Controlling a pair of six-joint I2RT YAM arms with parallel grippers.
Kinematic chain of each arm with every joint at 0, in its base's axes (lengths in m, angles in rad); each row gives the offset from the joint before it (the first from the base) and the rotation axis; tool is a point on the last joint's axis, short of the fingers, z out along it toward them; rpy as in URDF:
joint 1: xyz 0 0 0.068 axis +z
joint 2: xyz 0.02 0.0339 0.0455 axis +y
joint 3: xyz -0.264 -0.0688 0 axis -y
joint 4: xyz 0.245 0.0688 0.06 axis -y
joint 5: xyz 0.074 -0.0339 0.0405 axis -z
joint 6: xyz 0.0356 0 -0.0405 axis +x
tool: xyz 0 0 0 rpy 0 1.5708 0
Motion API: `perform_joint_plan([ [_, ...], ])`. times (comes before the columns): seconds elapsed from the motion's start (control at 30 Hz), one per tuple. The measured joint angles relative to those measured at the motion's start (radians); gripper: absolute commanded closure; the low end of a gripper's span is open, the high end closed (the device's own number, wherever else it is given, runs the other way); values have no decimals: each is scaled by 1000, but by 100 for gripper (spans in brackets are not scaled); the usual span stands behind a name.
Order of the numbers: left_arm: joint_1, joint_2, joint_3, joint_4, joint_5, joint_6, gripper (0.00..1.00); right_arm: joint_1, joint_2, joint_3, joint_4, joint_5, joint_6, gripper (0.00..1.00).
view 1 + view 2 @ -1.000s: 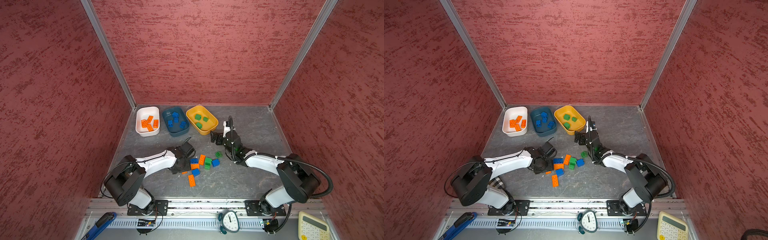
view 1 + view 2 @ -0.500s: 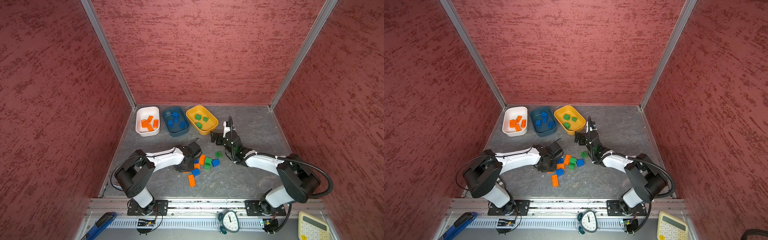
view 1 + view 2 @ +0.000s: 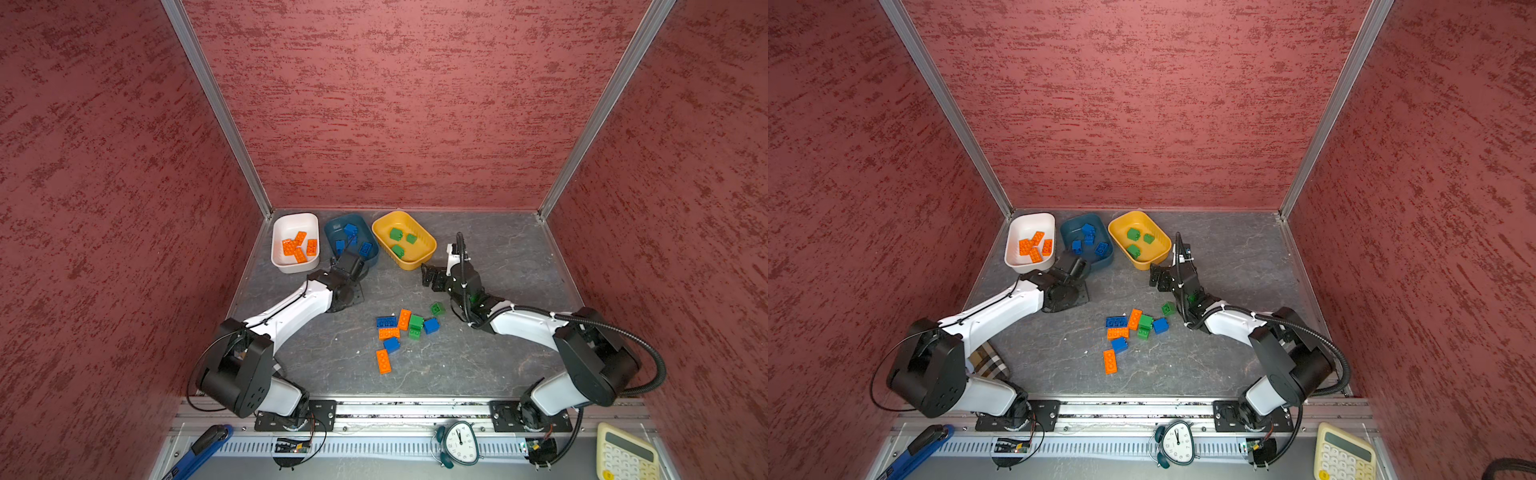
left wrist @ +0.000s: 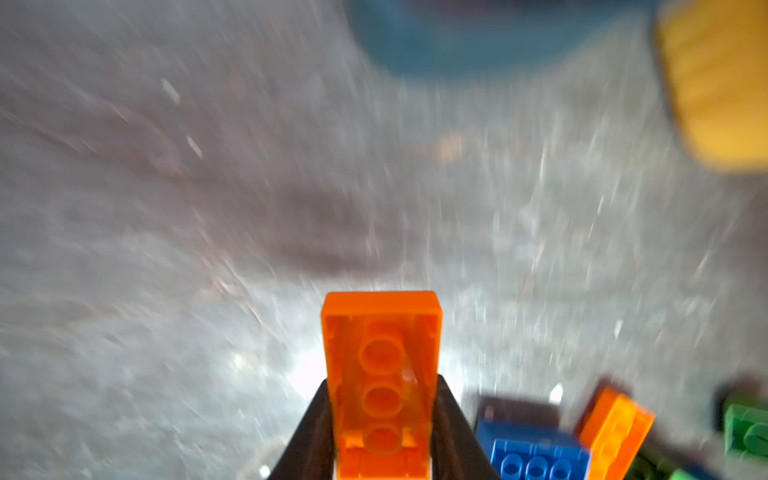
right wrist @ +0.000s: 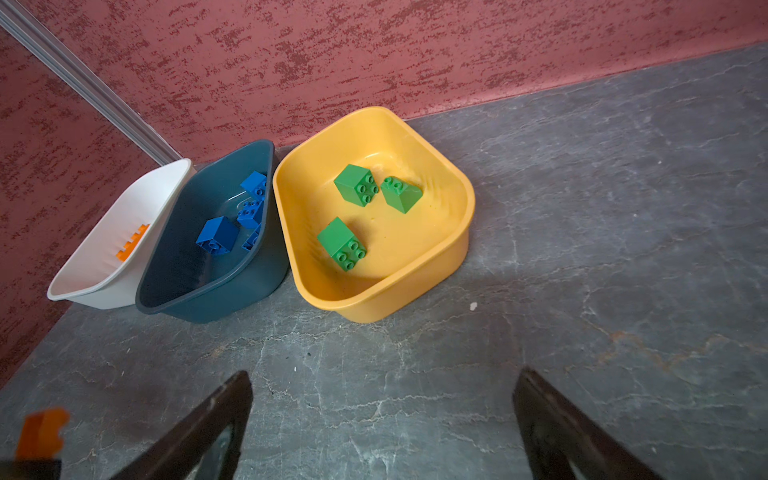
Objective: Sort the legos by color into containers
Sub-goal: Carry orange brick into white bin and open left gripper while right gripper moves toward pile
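Pickup made: left claw (image 4: 382,380) clamps orange brick (image 4: 380,332), lifted off pile (image 3: 415,322), swung toward white tub (image 3: 293,226); right claw (image 5: 384,374) gapes empty.

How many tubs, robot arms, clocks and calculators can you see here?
Shallow rounded plastic tubs: 3 (white tub, dark teal-blue tub, yellow tub)
White-and-black robot arms: 2 (left arm, right arm)
Teal twin-bell alarm clock: 1
Pale yellow plastic calculator: 1
Total: 7
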Motion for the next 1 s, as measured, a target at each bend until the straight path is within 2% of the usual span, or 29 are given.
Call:
perform_joint_plan([
  [0.13, 135, -1, 41, 60, -41, 38, 84, 0, 2, 2, 0, 0, 3, 1],
  [0.33, 290, 34, 119, 159, -76, 83, 84, 0, 15, 25, 0, -1, 3, 1],
  [0.53, 428, 164, 251, 235, -57, 113, 85, 0, 14, 26, -2, 0, 3, 1],
  [0.7, 505, 303, 372, 250, -26, 123, 83, 0, 0, 26, -18, -1, -1, 1],
  [0.77, 527, 359, 427, 245, -8, 129, 77, 0, -12, 26, -24, -3, -6, 1],
  [0.9, 551, 460, 553, 210, 13, 150, 48, 0, -26, 26, -36, -29, -31, 1],
  [1.0, 551, 475, 576, 208, 46, 166, 34, 0, -26, 26, -53, -93, -79, 1],
])
